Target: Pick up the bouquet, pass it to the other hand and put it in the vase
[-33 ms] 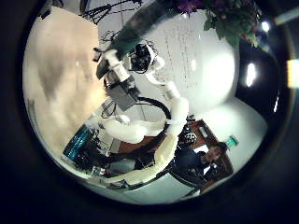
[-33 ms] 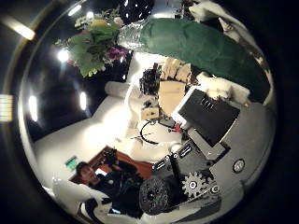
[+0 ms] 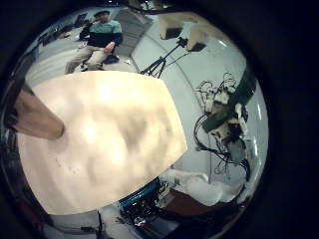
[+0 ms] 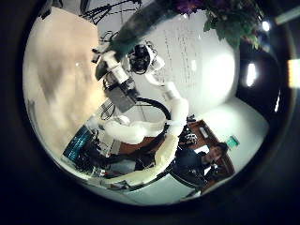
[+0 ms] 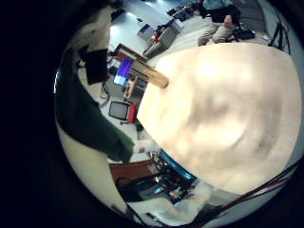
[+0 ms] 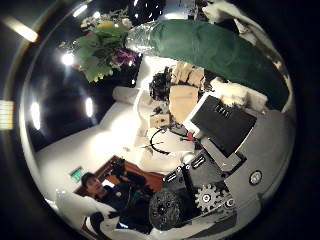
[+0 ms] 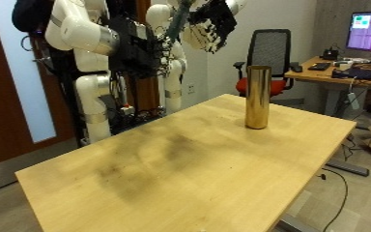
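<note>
– Now, where is the bouquet [image 6: 210, 50]?
– Held high, its green wrap gripped in the right hand [image 6: 225, 125]. The left hand [image 6: 178, 100] faces it nearby, grip unclear. The vase [image 7: 256, 97] stands on the table [image 7: 173, 164], well below both hands.

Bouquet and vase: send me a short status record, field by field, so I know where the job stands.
bouquet: raised high above the table, clear of it
wrap: green, around the stems, flowers at the far end
held by: right hand, fingers closed on the wrap
left hand: apart from the bouquet, its palm view looks across at it
vase: gold, upright on the table, no bouquet in it
handover: not yet done
</note>
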`<state>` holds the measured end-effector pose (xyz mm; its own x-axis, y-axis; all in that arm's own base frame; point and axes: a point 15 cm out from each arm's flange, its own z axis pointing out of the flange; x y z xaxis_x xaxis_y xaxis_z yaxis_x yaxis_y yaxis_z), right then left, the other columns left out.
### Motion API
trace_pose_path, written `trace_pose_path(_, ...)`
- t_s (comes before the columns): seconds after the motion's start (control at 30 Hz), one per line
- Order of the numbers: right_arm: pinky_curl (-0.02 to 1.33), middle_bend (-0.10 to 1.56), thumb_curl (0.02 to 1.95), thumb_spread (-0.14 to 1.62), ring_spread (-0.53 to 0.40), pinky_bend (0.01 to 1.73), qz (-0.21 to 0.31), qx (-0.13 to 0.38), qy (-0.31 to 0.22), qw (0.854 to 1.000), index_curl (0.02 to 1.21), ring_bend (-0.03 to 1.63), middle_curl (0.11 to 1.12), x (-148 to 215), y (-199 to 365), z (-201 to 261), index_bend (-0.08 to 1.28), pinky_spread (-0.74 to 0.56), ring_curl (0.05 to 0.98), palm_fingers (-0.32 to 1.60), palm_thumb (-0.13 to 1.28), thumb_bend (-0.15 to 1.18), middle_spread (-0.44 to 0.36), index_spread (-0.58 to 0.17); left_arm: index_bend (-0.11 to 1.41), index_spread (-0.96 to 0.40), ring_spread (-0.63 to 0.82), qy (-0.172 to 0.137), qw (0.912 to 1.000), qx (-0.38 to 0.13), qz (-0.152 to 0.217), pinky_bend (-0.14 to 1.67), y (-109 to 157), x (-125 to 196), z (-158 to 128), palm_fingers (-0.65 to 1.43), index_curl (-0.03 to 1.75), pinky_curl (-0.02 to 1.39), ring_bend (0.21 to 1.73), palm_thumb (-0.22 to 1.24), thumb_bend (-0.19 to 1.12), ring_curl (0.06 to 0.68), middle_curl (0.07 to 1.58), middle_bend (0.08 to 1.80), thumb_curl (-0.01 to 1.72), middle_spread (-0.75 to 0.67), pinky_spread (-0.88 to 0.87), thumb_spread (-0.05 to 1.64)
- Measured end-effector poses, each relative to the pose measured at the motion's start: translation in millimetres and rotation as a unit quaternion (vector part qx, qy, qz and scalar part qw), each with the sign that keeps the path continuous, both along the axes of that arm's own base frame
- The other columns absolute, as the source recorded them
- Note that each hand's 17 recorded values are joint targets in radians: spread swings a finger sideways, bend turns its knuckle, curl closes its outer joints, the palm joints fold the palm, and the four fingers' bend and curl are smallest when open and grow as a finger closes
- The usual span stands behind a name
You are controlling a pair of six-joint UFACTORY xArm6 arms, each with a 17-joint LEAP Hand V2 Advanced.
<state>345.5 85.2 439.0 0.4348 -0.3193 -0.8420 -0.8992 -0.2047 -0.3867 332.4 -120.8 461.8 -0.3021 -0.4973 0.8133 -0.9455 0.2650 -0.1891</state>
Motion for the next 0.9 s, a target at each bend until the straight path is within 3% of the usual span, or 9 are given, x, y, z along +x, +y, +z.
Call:
trace_pose_path(0.17,0.85,1.37,0.97,0.31,-0.182,1.21,0.025,0.005,-0.010,1.000,1.07,1.45,0.78,-7.1,16.7,-6.6,1.00,-0.24,0.636,1.12,1.19,-0.02,-0.130,-0.295,0.15,0.30,0.47,0.015,0.9990,-0.041,-0.005,0.35,-9.3,-6.1,13.3,0.14,0.26,0.31,0.67,0.17,-0.04,0.202,0.34,0.29,0.34,0.43,0.41,0.72)
trace_pose_path(0.63,0.90,1.37,0.97,0.29,-0.180,1.18,0.084,0.009,-0.009,0.996,1.07,1.45,0.78,-41.3,62.6,-21.1,1.00,-0.24,0.638,1.12,1.18,-0.02,-0.129,-0.293,0.15,0.30,0.47,0.046,0.9943,-0.095,-0.020,0.40,-21.7,-11.3,24.5,0.17,0.25,0.32,0.68,0.24,-0.03,0.193,0.34,0.31,0.34,0.41,0.41,0.77)
trace_pose_path(0.8,0.92,1.37,0.97,0.28,-0.182,1.16,0.100,0.003,-0.013,0.995,1.08,1.44,0.78,-45.6,73.9,-23.1,1.00,-0.24,0.641,1.12,1.19,-0.02,-0.129,-0.288,0.15,0.29,0.46,0.055,0.9916,-0.113,-0.032,0.41,-31.1,-12.8,26.1,0.20,0.25,0.31,0.68,0.25,-0.04,0.183,0.36,0.38,0.33,0.28,0.38,0.79)
trace_pose_path(0.9,0.94,1.37,0.97,0.27,-0.183,1.15,0.086,-0.009,-0.027,0.996,1.08,1.45,0.78,-37.2,75.5,-25.3,1.01,-0.24,0.645,1.12,1.18,-0.02,-0.129,-0.284,0.16,0.24,0.33,0.067,0.9886,-0.129,-0.041,0.38,-34.0,-16.0,27.5,0.31,0.26,0.30,0.68,0.29,-0.03,0.178,0.40,0.51,0.33,0.07,0.28,0.80)
